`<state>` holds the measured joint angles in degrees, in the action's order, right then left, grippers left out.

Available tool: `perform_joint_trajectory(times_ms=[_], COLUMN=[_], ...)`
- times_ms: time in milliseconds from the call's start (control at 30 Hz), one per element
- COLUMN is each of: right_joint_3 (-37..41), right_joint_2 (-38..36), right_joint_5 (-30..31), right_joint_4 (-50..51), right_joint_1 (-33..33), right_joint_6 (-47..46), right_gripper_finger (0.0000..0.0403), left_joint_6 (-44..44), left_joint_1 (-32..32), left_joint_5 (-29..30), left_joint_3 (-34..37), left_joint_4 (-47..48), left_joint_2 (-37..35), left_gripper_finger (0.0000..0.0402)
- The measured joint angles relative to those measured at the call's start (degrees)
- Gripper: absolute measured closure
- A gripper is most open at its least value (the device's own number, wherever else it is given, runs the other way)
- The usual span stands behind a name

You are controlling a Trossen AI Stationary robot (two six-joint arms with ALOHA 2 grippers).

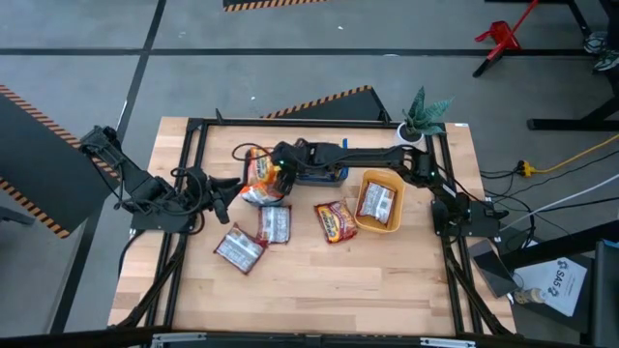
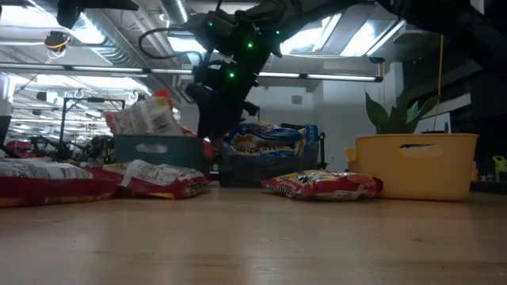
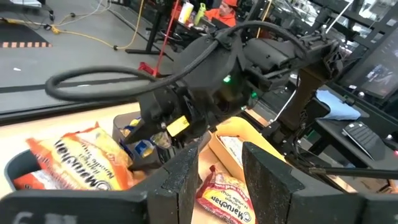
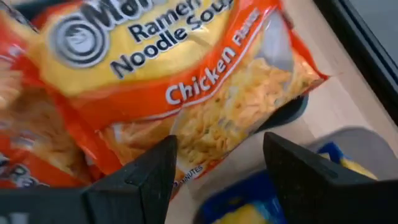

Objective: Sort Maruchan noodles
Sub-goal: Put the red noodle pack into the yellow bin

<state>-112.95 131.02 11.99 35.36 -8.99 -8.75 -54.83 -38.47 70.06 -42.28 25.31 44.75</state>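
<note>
With the right gripper (image 1: 281,166) open-fingered over orange crinkly chicken packets (image 4: 186,93) in a tray, roughly three packets (image 1: 274,223) seemingly remain loose.

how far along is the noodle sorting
Partly done. A white packet lies in the yellow tray, orange packets sit in the grey tray, and blue ones in the dark tray. The right gripper hovers open over the orange packets, holding nothing; the left gripper waits open nearby. Three packets are on the table, unsorted.
</note>
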Motion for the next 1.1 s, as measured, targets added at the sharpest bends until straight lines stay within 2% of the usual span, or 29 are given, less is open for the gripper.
perform_joint_trajectory(times_ms=[267,400,567,733,867,1100], right_joint_3=[-1.05,-3.54,-11.61,-22.23,-19.90,-21.97], right_joint_2=[-0.57,-0.59,-0.58,-0.85,-6.95,-18.33], right_joint_5=[-4.04,-4.07,-2.85,-2.54,-2.46,-1.69], right_joint_4=[-2.18,-2.39,2.61,10.46,10.55,21.10], right_joint_1=[1.57,1.50,0.95,-0.57,-2.47,-8.07], right_joint_6=[0.10,0.61,4.71,8.20,8.82,7.23], right_gripper_finger=[0.0178,0.0178,0.0178,0.0178,0.0178,0.0178], left_joint_6=[0.00,0.00,-0.36,-1.68,-1.70,-2.57], left_joint_1=[1.38,1.96,2.43,3.76,5.40,9.54], left_joint_5=[-0.34,-0.39,-1.59,-6.89,-12.40,-22.28], left_joint_3=[0.00,0.00,0.00,0.00,0.00,-0.04], left_joint_4=[0.12,0.12,0.12,0.11,0.22,-0.09], left_joint_2=[0.02,0.02,0.00,-0.03,-0.39,-0.97], left_gripper_finger=[0.0282,0.0282,0.0282,0.0282,0.0282,0.0282])
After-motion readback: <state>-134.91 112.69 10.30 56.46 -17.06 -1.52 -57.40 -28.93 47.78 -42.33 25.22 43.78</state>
